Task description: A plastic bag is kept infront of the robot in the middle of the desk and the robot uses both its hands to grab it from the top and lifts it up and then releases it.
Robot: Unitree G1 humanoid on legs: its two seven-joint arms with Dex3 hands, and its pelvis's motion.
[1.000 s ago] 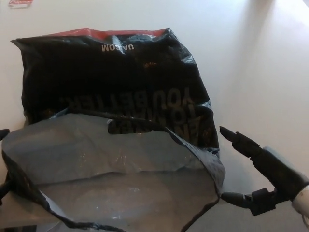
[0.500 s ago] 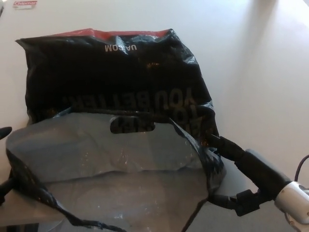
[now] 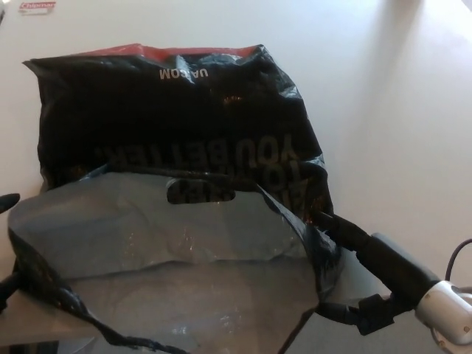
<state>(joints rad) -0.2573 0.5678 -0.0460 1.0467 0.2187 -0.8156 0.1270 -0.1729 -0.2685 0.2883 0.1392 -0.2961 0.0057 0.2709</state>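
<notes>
Grasp step underway: plastic bag (image 3: 177, 147) lies mid-desk (image 3: 398, 110), mouth toward robot. Right robot hand (image 3: 354, 276) pinches bag's right rim. Left robot hand (image 3: 7, 243) barely visible at left edge, state can't tell. Next: confirm left grip, lift w/ both evenly.

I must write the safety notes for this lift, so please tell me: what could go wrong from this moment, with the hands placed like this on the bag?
1. The right hand only meets the thin rim at the corner of the plastic bag; the film may slip out or tear when raised.
2. Only fingertips of the left hand show at the picture's edge, so its hold is uncertain; the bag could rise lopsided.
3. The mouth gapes wide and the handle cut-out is unused.
</notes>
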